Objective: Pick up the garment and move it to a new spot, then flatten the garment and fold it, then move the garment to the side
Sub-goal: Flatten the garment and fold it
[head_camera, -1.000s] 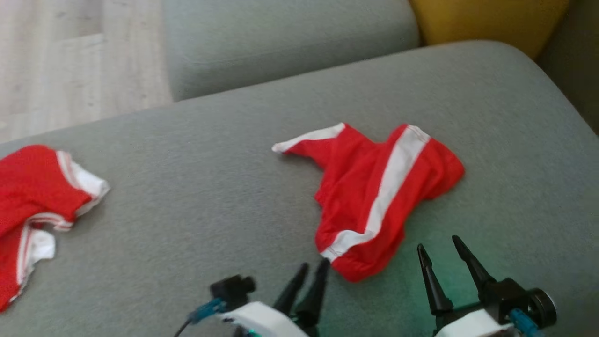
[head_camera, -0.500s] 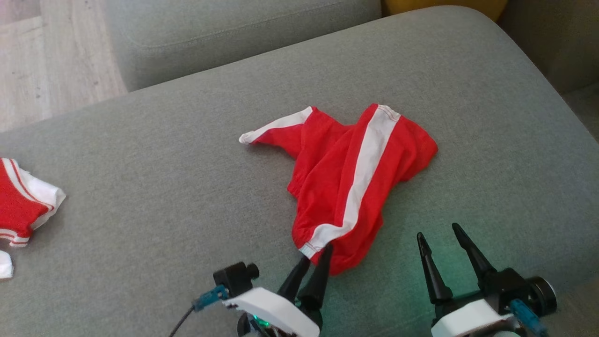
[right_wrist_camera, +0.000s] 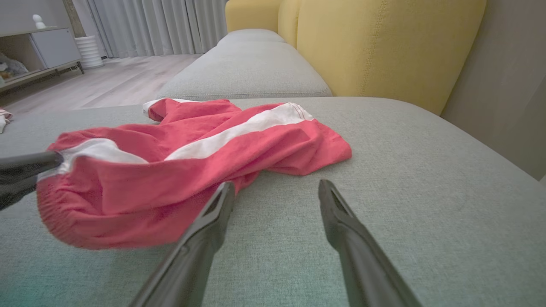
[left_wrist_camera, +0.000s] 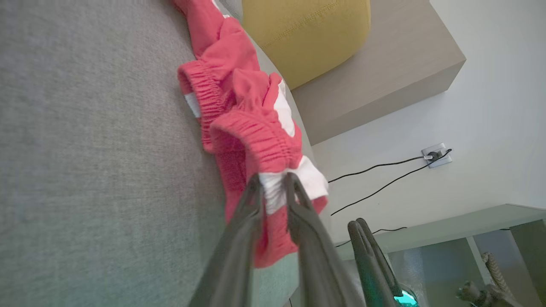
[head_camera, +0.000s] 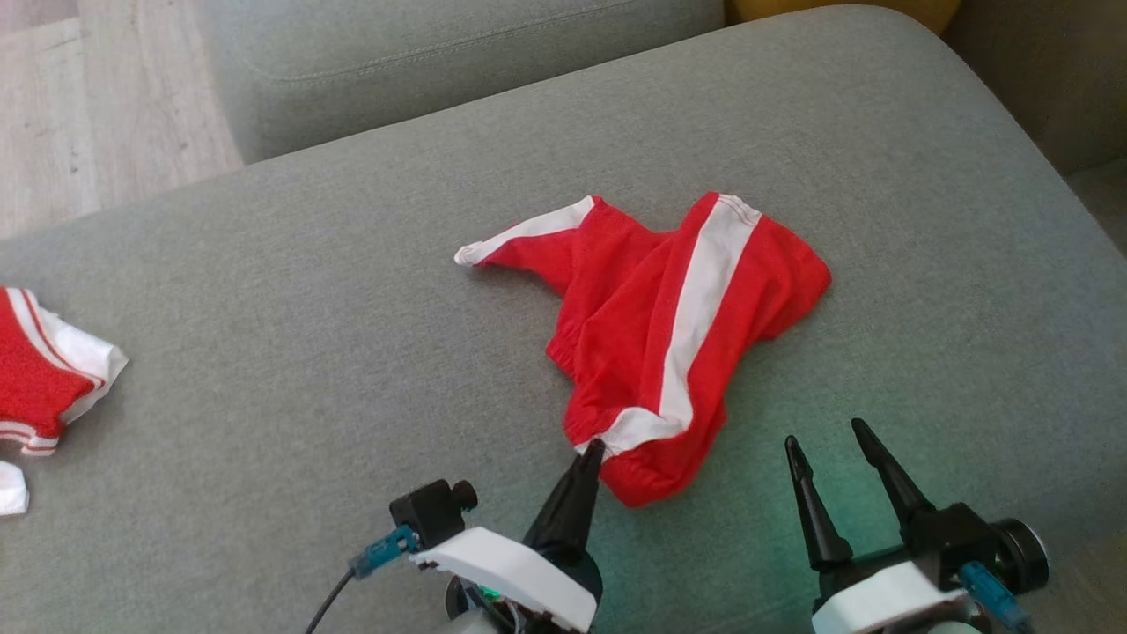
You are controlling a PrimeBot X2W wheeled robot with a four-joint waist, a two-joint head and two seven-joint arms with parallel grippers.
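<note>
The garment [head_camera: 678, 326] is a pair of red shorts with white side stripes, crumpled on the grey sofa seat [head_camera: 352, 291]. My left gripper [head_camera: 592, 451] is shut on the white-striped end of its elastic waistband; in the left wrist view the fingers pinch the garment [left_wrist_camera: 251, 128] at the left gripper [left_wrist_camera: 273, 181]. The near edge of the garment [right_wrist_camera: 179, 166] is raised slightly off the seat. My right gripper [head_camera: 828, 445] stands open to the right of the garment, over bare seat, its fingers [right_wrist_camera: 213, 217] empty.
A second red and white garment [head_camera: 44, 370] lies at the seat's left edge. A yellow back cushion [right_wrist_camera: 384, 42] and another grey seat [right_wrist_camera: 247, 68] lie beyond. Wooden floor [head_camera: 97, 106] shows at the far left. The seat's right edge [head_camera: 1057, 176] drops off.
My left gripper has closed on the waistband end, and that near edge has bunched up. The head camera shifted earlier, sliding the whole scene. The right gripper has not moved.
</note>
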